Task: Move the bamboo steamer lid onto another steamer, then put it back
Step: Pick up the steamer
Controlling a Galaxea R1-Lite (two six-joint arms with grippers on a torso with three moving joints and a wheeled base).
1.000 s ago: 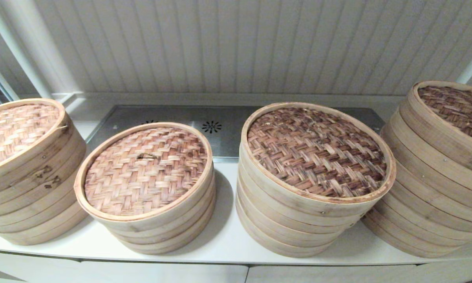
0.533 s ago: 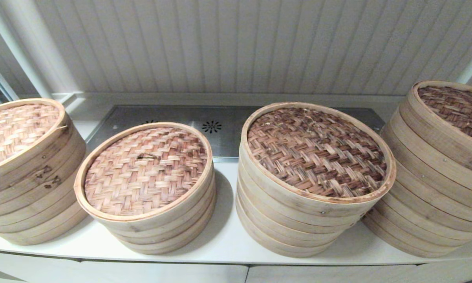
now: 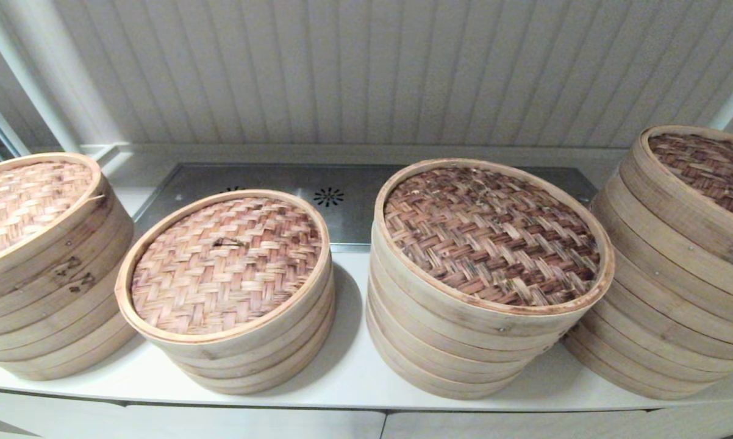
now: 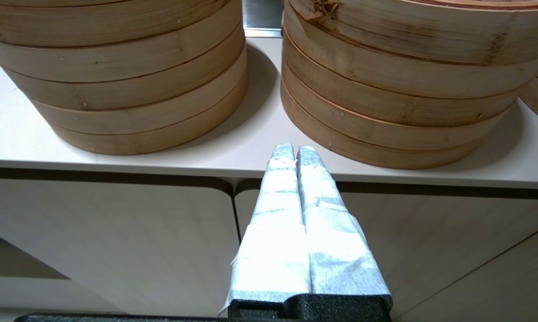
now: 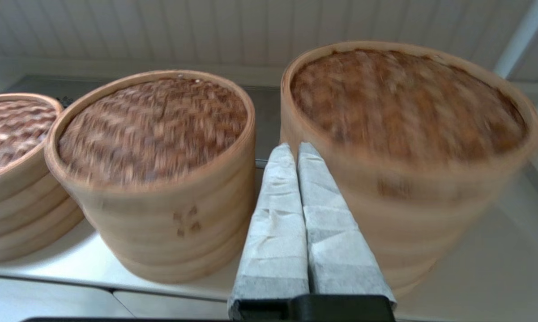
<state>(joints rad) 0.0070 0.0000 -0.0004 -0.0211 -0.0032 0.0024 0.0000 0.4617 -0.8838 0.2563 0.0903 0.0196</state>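
Note:
Four bamboo steamer stacks stand in a row on the white counter (image 3: 348,366), each capped by a woven lid. The two left lids (image 3: 226,265) (image 3: 28,198) are pale with small loop handles. The two right lids (image 3: 491,235) (image 3: 705,164) are darker. Neither gripper shows in the head view. My left gripper (image 4: 294,150) is shut and empty, low before the counter edge, facing the gap between the second (image 4: 130,89) and third (image 4: 399,103) stacks. My right gripper (image 5: 296,147) is shut and empty, raised before the gap between the two dark-lidded stacks (image 5: 152,129) (image 5: 403,103).
A metal panel (image 3: 281,189) with vent holes lies behind the stacks, below a ribbed white wall (image 3: 366,73). Cabinet doors (image 4: 117,241) hang under the counter edge. The stacks stand close together with narrow gaps between them.

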